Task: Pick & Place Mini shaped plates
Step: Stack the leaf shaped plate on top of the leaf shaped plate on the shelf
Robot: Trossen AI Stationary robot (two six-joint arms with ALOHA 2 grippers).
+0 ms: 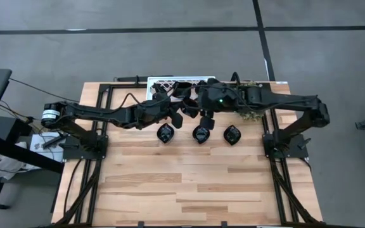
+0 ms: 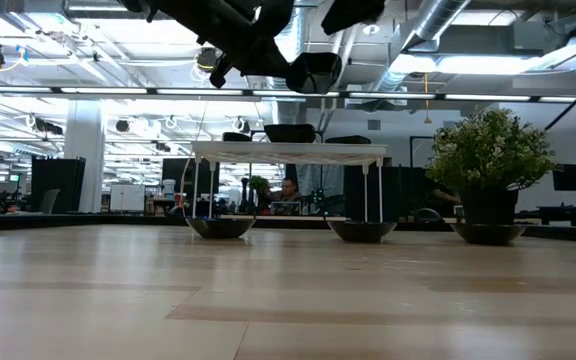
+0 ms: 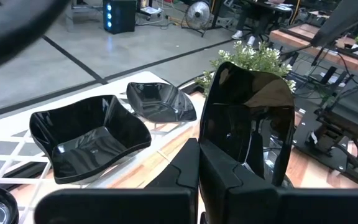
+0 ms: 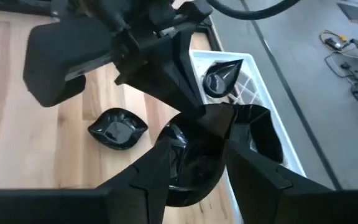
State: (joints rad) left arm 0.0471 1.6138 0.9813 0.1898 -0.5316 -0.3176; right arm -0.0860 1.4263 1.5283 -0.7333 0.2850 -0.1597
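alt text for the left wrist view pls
The left end effector is shut on a glossy black plate, holding it upright. Beyond it, two square black plates rest on a white lattice rack, with a leafy plant behind.

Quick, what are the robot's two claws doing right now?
Left gripper: shut on a black plate.
Right gripper: open, around a black dish by the white rack.

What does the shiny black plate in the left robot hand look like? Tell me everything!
The plate is glossy black, like smooth plastic, and lights reflect in it. It looks roughly square, with rounded corners and a raised rim. It stands on edge, nearly upright, in the air. The left gripper has its jaws shut on its lower edge. Nothing else touches it.
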